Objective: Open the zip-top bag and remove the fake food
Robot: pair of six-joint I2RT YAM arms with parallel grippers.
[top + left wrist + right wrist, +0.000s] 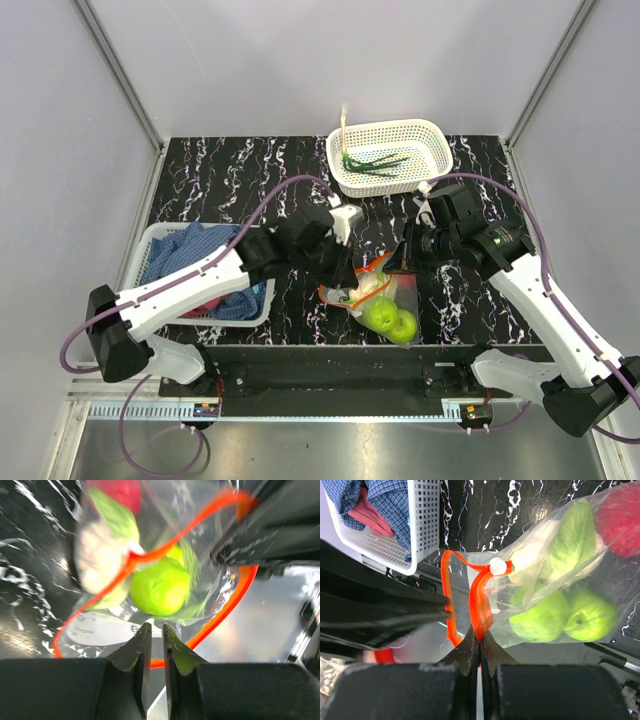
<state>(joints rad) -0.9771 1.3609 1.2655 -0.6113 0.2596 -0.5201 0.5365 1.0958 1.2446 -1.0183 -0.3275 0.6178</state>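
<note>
clear crinkly plastic zip-top bag [502, 622], centre: glossy film, smooth orange-red plastic zip strip [476, 605] | lime-green round plastic fruits [592, 621]: smooth, soft sheen | white perforated plastic basket [385, 185], upper right: matt | black white-veined tabletop [220, 180]: glossy | blue checked cloth [395, 495]: woven, matt

Top view's evenly lit and sharp, just soft shadows on the tabletop [230, 180] around the zip-top bag [372, 295]. Left wrist shot's blurry, white glare on the bag's plastic; right wrist is crisper, but jaws below the bag are soft.
</note>
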